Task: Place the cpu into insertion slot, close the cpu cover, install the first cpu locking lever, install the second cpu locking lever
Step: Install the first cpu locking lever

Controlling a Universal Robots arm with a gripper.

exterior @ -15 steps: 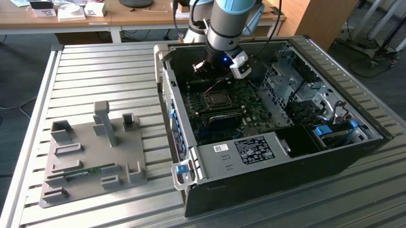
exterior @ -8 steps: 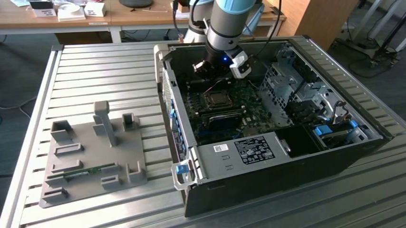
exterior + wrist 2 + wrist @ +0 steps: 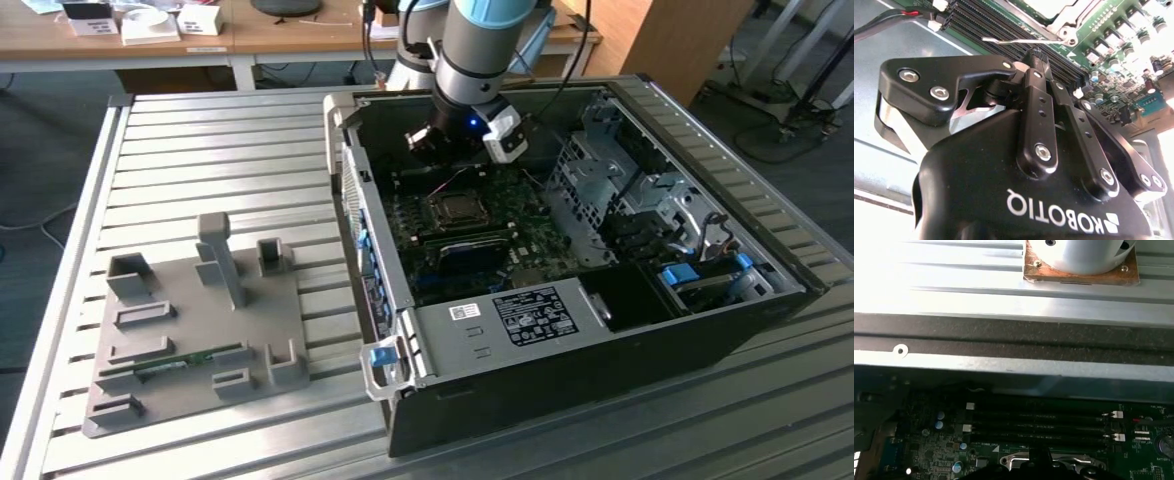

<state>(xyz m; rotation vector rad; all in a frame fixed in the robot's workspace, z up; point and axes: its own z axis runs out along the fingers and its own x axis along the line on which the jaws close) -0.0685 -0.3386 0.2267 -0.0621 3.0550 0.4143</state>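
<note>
End effector (image 3: 1037, 53) is fully closed, gripping nothing, its tip just beside the thin locking lever (image 3: 1016, 41) by the cpu cover (image 3: 1056, 22).

Exterior view high above the open computer case (image 3: 561, 390); both wrist views close over the same memory slots (image 3: 1004, 30) (image 3: 1039, 426).

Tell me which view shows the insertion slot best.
The exterior view: the whole insertion slot lies in sight on the motherboard. Both wrist views catch it too, the second partly behind the gripper.
</note>
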